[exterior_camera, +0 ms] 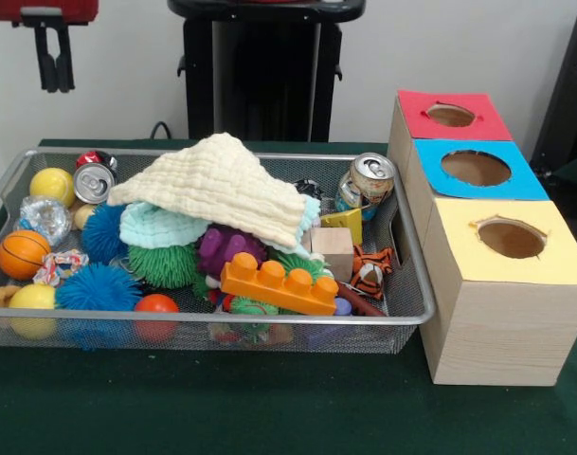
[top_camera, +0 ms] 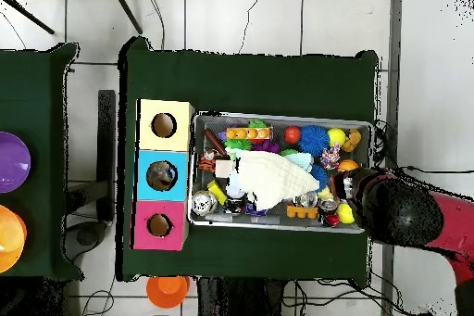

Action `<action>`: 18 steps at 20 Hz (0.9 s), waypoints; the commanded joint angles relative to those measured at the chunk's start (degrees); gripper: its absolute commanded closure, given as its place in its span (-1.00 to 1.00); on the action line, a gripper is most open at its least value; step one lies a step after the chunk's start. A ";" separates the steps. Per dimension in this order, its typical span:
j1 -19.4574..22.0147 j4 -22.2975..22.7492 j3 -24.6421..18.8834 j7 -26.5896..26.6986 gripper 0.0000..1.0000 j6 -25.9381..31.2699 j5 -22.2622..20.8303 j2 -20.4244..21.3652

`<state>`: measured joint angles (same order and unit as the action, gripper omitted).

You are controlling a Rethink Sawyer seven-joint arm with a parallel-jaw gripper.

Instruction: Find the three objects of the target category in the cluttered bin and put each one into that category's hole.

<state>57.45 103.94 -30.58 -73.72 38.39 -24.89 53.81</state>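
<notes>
Front view, worktop: dark green cloth covers the worktop (exterior_camera: 269,408); the wire mesh bin (exterior_camera: 402,284) and a row of pale wooden boxes sit on it, touching side by side.
Room: white wall behind; black pedestal (exterior_camera: 264,66) at the far side; in the overhead view, a tiled floor around the worktop and a second green surface with purple and orange dishes off to one side.
Claw: the claw (exterior_camera: 53,57) hangs at the top corner of the front view, above and behind the bin's end farthest from the boxes, touching nothing. Two dark fingers point down with a narrow gap between them; nothing is held. The claw is closed.
Arm: in the overhead view the red and black arm (top_camera: 407,210) covers that same end of the bin.
Bin contents: a cream cloth (exterior_camera: 222,180) is draped over the heap; balls, spiky toys, an orange brick (exterior_camera: 279,282) and metal cans (exterior_camera: 369,182) around it.
Bottle: one crinkled clear plastic bottle (exterior_camera: 44,218) lies almost directly below the claw, at the bin's near-claw end, beside a yellow ball (exterior_camera: 53,185).
Hole: the red-surround hole (exterior_camera: 451,115) is on the farthest box of the row, across the whole bin from the claw, well apart from it.
</notes>
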 commanded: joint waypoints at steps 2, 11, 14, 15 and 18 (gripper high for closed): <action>2.17 -8.46 -6.08 20.05 1.00 6.21 -8.22 -8.03; 7.29 -8.79 -11.73 21.33 1.00 0.03 -10.91 -12.30; 8.41 -7.49 -13.63 20.09 1.00 -1.08 -11.01 -13.42; 8.64 -7.24 -14.22 19.85 1.00 -1.33 -11.11 -14.05; 9.21 -6.47 -15.89 19.36 1.00 -1.53 -11.16 -15.61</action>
<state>66.32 96.82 -40.07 -69.98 38.52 -32.75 42.70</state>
